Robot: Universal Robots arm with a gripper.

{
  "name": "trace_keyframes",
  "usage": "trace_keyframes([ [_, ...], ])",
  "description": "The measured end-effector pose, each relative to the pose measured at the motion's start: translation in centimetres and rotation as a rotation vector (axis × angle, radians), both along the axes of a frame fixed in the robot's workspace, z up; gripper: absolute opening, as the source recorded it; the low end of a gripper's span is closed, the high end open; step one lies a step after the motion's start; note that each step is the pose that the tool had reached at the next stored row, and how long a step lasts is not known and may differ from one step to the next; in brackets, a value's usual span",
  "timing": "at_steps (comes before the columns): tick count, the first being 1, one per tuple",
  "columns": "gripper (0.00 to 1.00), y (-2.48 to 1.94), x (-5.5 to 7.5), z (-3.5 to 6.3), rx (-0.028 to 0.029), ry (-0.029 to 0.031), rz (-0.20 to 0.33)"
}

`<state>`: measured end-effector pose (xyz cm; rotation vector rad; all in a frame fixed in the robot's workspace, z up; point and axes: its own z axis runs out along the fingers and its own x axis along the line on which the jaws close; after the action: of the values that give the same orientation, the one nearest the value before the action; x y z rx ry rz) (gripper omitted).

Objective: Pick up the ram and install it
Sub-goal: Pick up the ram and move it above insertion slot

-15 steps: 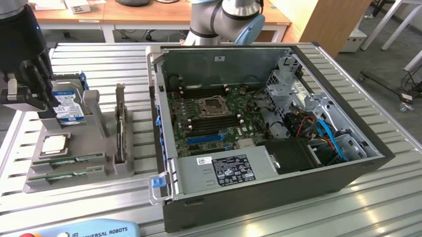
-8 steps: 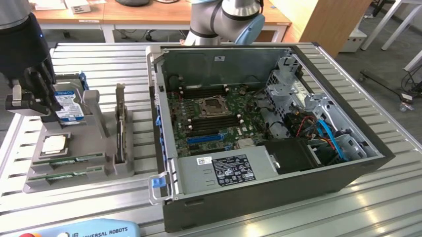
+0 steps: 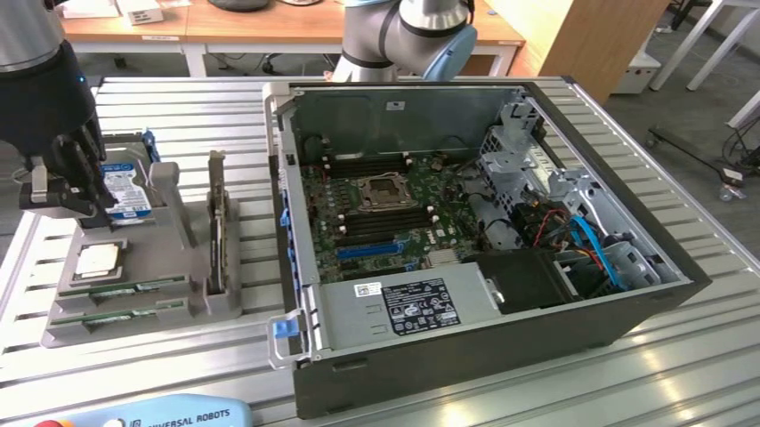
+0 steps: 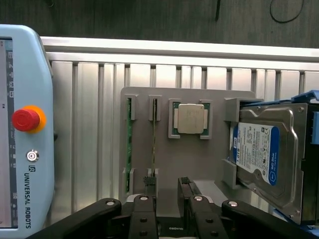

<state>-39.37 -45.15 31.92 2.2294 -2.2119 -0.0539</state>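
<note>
Two green ram sticks stand on edge in slots of the grey holder [image 4: 199,159]: one ram [image 4: 154,139] and a second ram [image 4: 129,144] beside it. In the exterior view they lie at the holder's near end, the ram [image 3: 128,286] and its twin [image 3: 119,311]. My gripper [image 4: 167,185] hangs above the holder, open, with nothing between its fingers. One fingertip [image 4: 149,180] is roughly in line with the end of the nearer stick, not touching it. In the exterior view the gripper [image 3: 57,197] is at the far left, beside the hard drive [image 3: 125,191].
The holder also carries a silver processor [image 4: 190,118], the hard drive [image 4: 264,154] and a dark expansion card [image 3: 216,236]. The open computer case [image 3: 475,356] sits at the exterior view's right, its motherboard showing black memory slots [image 3: 380,222] around the socket [image 3: 386,191]. A teach pendant [image 4: 25,134] lies nearby.
</note>
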Motion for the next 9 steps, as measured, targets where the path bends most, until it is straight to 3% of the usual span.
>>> trace_keyframes([
  [9,0.31,0.00,0.00,-1.02,0.0001,-0.0024,0.000],
])
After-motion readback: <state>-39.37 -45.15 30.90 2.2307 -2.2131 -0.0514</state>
